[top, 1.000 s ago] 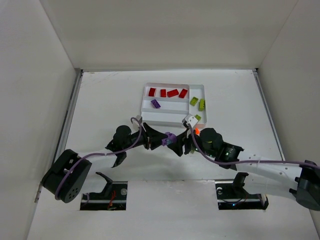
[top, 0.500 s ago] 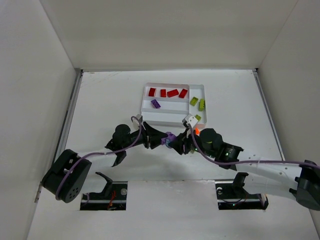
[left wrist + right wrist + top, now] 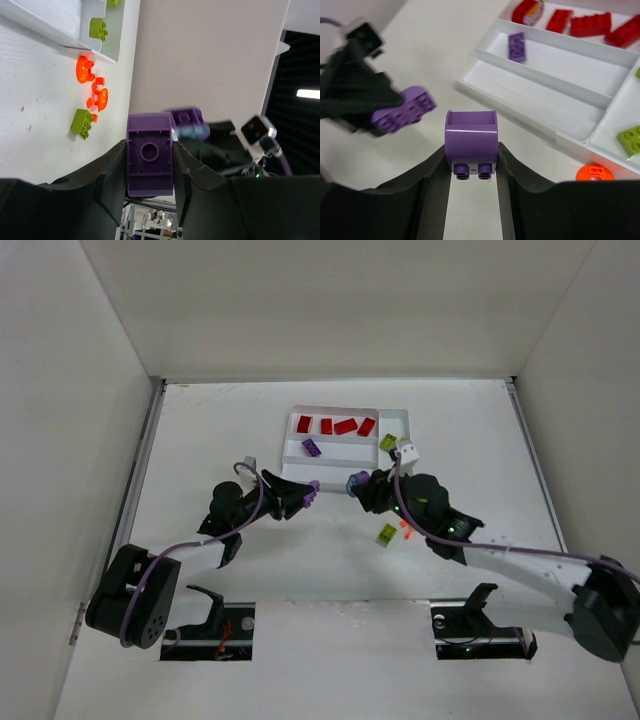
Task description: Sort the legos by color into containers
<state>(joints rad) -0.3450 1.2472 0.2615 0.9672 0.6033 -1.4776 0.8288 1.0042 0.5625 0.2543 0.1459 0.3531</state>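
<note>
Just off the tray's (image 3: pixel 330 476) near edge, our left fingers (image 3: pixel 112 175) pinch a purple brick (image 3: pixel 150 156); our right fingers (image 3: pixel 436 170) pinch a rounded purple piece (image 3: pixel 471 141).

White walls (image 3: pixel 330 300) boxed a white table (image 3: pixel 200 430) on three sides (dim room beyond, one strip light (image 3: pixel 307 93)).

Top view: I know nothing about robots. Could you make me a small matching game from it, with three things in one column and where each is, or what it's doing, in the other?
Things:
1. red legos
2. orange legos
3. left gripper

Places or states:
A. on the table, outside the tray
B. shut on a purple lego
C. in the far slot of the tray

Pairs: 1-C, 2-A, 3-B.
</note>
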